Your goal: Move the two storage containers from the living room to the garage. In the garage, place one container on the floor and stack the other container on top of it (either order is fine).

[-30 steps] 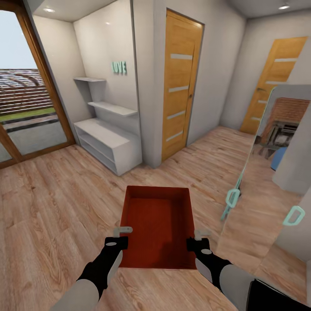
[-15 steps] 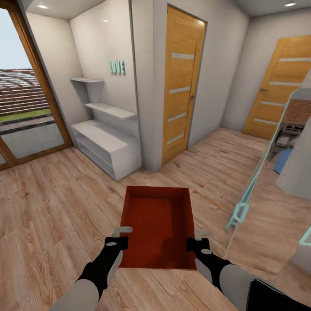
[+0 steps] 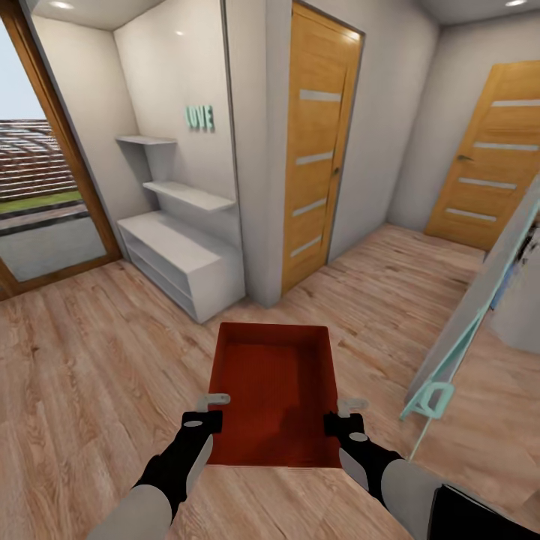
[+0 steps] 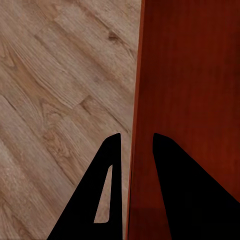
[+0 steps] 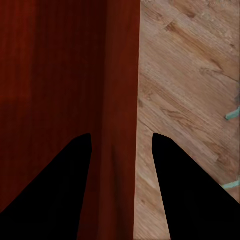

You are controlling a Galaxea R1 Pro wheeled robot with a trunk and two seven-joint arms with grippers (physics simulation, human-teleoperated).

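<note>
One orange-red open-top storage container (image 3: 274, 390) hangs level in front of me above the light wood plank floor, carried between both arms. My left gripper (image 3: 215, 402) is shut on its left wall, and the left wrist view shows that wall (image 4: 137, 100) running between the two dark fingers (image 4: 107, 190). On the opposite side my right gripper (image 3: 348, 409) is shut on the right wall, which the right wrist view shows as a red wall (image 5: 122, 100) between the fingers (image 5: 185, 190). The bin is empty inside.
A white shelf unit (image 3: 180, 259) with a "LOVE" sign stands ahead left beside a wood-framed glass door (image 3: 45, 172). An orange door (image 3: 315, 142) is straight ahead, another orange door (image 3: 491, 157) at far right. A glass panel with teal brackets (image 3: 465, 330) leans close on my right.
The view has advanced: the shelf and doors came slightly closer, and the glass panel swung further right. The container and both grippers keep the same place in the picture.
</note>
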